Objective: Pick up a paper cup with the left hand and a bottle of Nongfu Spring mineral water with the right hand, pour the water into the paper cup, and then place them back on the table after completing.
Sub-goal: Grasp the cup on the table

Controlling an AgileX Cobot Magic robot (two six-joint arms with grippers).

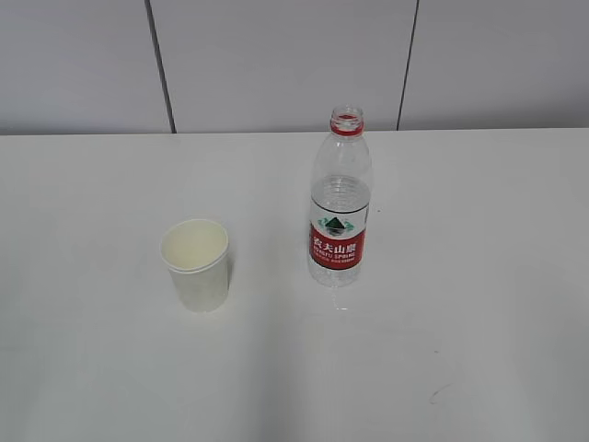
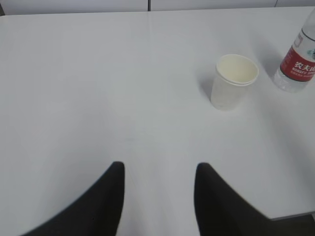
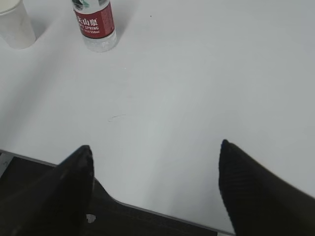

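Note:
A white paper cup (image 1: 196,263) stands upright and empty on the white table (image 1: 460,350), left of centre. An uncapped Nongfu Spring bottle (image 1: 339,207) with a red label stands upright to its right, partly filled. Neither arm shows in the exterior view. In the left wrist view my left gripper (image 2: 158,169) is open and empty, well short of the cup (image 2: 233,81), with the bottle (image 2: 297,64) at the right edge. In the right wrist view my right gripper (image 3: 155,147) is open and empty at the table's near edge, far from the bottle (image 3: 95,24) and cup (image 3: 15,23).
A grey panelled wall (image 1: 276,64) stands behind the table's far edge. The table's front edge (image 3: 162,214) runs under my right gripper, with dark floor below. A small dark scuff (image 1: 437,394) marks the table at front right.

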